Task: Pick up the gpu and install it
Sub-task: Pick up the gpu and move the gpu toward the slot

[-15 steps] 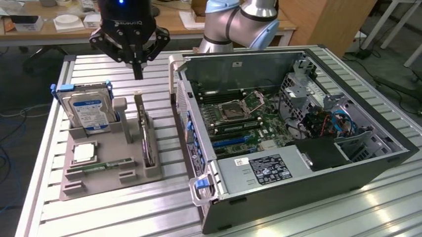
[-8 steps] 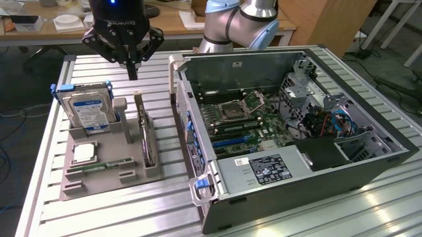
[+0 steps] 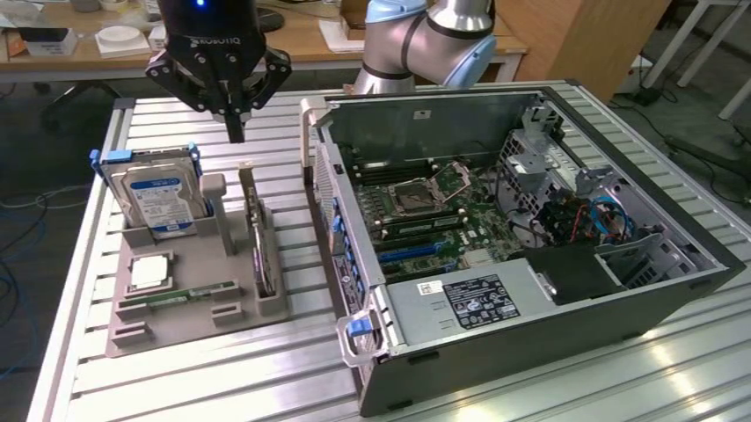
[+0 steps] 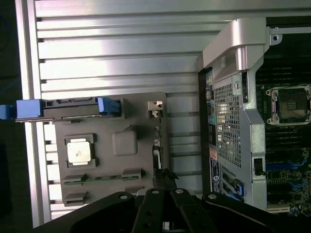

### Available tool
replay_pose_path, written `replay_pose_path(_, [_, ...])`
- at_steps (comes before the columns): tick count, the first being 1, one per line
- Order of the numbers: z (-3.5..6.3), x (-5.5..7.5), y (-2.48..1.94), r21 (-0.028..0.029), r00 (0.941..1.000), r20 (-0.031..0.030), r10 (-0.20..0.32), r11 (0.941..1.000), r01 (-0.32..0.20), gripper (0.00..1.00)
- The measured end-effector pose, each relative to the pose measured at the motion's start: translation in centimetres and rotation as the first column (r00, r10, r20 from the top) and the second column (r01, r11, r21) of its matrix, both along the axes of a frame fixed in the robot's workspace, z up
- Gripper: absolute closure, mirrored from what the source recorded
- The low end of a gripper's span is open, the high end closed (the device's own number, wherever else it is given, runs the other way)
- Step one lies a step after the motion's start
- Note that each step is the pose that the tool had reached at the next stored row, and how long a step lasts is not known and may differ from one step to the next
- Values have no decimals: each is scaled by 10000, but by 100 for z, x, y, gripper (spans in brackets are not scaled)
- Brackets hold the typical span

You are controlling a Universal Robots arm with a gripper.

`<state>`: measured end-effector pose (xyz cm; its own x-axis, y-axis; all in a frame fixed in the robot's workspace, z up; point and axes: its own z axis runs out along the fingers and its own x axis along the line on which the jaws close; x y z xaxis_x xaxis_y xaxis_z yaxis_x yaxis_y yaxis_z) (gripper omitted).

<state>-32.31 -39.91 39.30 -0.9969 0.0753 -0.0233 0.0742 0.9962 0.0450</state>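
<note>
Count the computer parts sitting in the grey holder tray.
4: hard drive upright at one end; graphics card on edge along the side nearest the case; processor chip lying flat; memory stick on its long edge beside it. Others may be hidden.

The gripper (image 3: 236, 130) is matte black, its boxy body printed with white ROBOTIQ lettering beneath a small blue light (image 3: 200, 3). Its angular outer links (image 3: 171, 75) slope into two slim dark fingers (image 3: 235, 119). In the wrist view its black linkage bars (image 4: 146, 213) show rounded edges and bright silvery pivot pins (image 4: 154, 192) at their joints. The arm (image 3: 405, 48) is made of smooth silver-grey tubular segments with bulging rounded joint housings, one of them closed by a pale blue cover (image 3: 393, 10).
</note>
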Motion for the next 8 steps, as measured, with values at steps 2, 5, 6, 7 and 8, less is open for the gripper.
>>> replay_pose_path(2, [0,0,0,0,10000,0,0,10000,0,90])
replay_pose_path(5, [0,0,0,0,10000,0,0,10000,0,89])
replay_pose_path(6, [0,0,0,0,10000,0,0,10000,0,83])
replay_pose_path(7, [0,0,0,0,10000,0,0,10000,0,83])
replay_pose_path(8, [0,0,0,0,10000,0,0,10000,0,77])
